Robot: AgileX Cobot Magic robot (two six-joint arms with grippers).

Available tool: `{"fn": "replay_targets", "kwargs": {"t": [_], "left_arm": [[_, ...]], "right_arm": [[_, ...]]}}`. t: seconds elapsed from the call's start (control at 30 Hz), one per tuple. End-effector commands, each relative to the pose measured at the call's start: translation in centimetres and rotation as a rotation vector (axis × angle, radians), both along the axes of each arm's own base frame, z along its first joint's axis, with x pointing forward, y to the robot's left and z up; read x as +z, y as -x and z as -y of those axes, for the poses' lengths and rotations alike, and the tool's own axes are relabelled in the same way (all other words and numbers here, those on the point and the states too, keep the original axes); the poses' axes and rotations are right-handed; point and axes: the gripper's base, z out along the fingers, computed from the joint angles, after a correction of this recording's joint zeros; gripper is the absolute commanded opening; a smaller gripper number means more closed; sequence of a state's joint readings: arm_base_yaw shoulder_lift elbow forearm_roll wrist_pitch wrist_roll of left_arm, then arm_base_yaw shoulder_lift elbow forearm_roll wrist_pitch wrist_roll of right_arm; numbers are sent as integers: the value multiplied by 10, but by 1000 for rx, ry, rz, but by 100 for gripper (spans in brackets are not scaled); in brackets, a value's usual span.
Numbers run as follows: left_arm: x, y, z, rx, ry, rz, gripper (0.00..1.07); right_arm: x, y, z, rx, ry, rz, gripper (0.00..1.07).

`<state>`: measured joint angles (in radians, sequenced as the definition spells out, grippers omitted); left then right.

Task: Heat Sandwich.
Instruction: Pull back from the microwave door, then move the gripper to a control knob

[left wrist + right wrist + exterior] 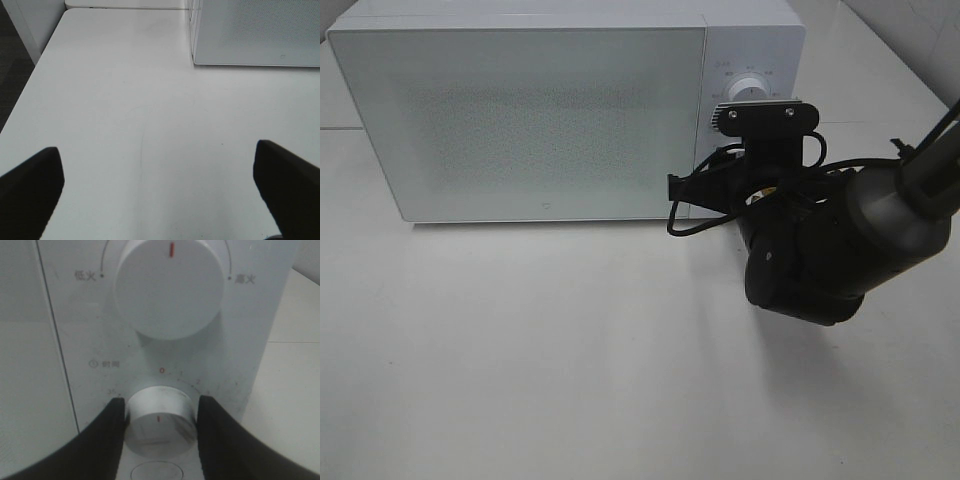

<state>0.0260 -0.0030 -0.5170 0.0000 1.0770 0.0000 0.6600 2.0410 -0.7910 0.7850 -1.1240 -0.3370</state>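
The sandwich is out of view. The white microwave (550,110) stands at the back of the table with its door closed. In the right wrist view my right gripper (159,412) is shut on the lower timer knob (159,425), one black finger on each side, touching it. The knob's mark points straight up, at the red 0. Above it is the larger power knob (167,287), its red mark pointing up. My right arm (820,250) reaches in to the control panel. My left gripper (160,185) stands open over bare table, nothing between its fingers (30,190).
The microwave's front corner (255,30) shows ahead of the left gripper. The white table (520,350) spreads in front of the microwave. In the left wrist view the table's edge (30,75) drops off to a dark floor.
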Motion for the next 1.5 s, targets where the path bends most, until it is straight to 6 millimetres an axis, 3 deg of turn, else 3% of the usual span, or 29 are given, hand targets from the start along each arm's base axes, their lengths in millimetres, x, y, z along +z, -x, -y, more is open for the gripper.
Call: {"fn": "replay_targets", "kwargs": {"t": [0.03,0.3,0.47,1.5], "left_arm": [[0,3,0,3,-1,29,98],[0,3,0,3,-1,29,98],[0,3,0,3,-1,29,98],[0,3,0,3,-1,29,98]], "right_arm": [[2,-2,-1,18,15,13,0],[2,-2,-2,14,-27,15,0],[3,-2,-3,5,-146,22,0],[7,-1,-19,-97,-1320,-68,1]]}}
